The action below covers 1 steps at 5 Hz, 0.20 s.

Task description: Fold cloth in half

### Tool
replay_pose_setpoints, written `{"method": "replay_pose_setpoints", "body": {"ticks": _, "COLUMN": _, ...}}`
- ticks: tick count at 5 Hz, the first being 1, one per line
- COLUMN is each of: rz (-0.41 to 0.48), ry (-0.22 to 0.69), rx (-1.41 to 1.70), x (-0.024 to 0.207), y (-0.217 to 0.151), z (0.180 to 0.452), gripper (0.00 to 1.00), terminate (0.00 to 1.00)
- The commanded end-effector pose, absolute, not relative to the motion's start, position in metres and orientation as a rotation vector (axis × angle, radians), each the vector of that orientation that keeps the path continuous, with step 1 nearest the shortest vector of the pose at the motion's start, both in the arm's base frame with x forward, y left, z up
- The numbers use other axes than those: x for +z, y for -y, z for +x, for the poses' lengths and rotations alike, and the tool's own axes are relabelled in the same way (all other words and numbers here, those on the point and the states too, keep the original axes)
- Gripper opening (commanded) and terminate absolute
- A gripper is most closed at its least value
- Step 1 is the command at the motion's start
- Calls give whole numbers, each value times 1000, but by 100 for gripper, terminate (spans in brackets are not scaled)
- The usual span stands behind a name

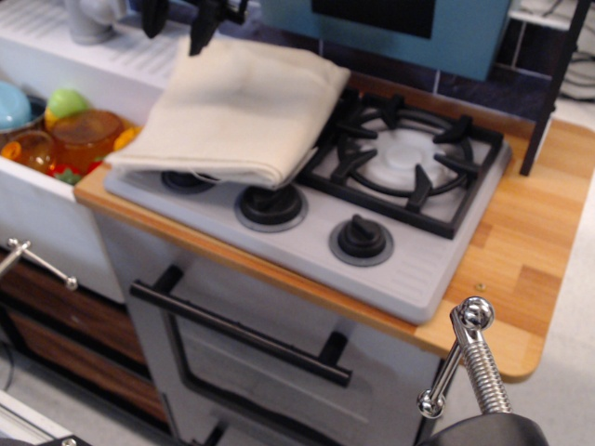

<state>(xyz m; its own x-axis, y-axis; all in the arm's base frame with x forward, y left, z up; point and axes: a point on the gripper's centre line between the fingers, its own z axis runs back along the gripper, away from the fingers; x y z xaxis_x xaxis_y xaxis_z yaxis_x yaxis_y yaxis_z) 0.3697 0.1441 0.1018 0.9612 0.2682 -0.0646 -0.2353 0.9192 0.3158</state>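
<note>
The cream-beige cloth [237,111] lies folded over on itself on the left half of the grey stovetop [372,269], its folded edge toward the front right near the knobs. My gripper [177,23] is at the top left, just above the cloth's back left edge. Its two dark fingers [203,26] stand apart and hold nothing. The cloth covers the left burner and partly hides the left knob.
The right burner grate [409,163] is uncovered. Three knobs [363,237] show at the stove's front. A sink with coloured bowls and cups [65,130] is at the left. A wooden counter [530,242] runs to the right. A metal handle [469,358] stands bottom right.
</note>
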Motion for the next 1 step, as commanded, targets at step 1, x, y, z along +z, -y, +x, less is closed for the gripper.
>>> {"method": "replay_pose_setpoints", "body": {"ticks": 1, "rz": 320, "ry": -57, "rx": 273, "x": 123, "y": -149, "z": 370, "gripper": 100, "terminate": 100}}
